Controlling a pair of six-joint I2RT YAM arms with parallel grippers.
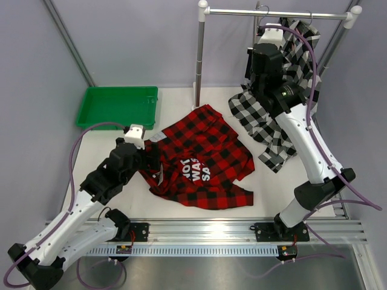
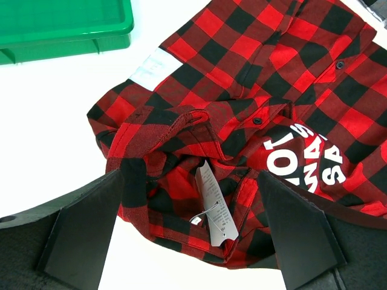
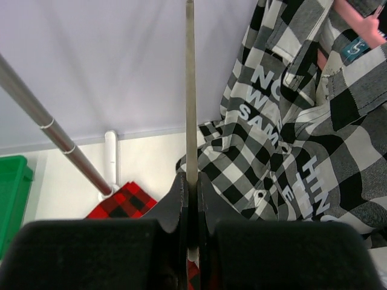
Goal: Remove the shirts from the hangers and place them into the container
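One red-and-black shirt (image 1: 202,158) to be gripped for the container (image 1: 115,107).
It lies crumpled on the table (image 1: 266,194) near the container, under the left gripper (image 2: 192,211), which is spread wide and empty; a thick bunched fold should be taken so nothing trails. The right gripper (image 3: 192,187) is clamped on a hanger wire (image 3: 190,90).

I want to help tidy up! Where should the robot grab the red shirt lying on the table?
Grab the red shirt at its bunched collar, beside the white label, coming straight down from above. That fold stands up as a ridge that the open left gripper can straddle. The rest lies flat against the table.
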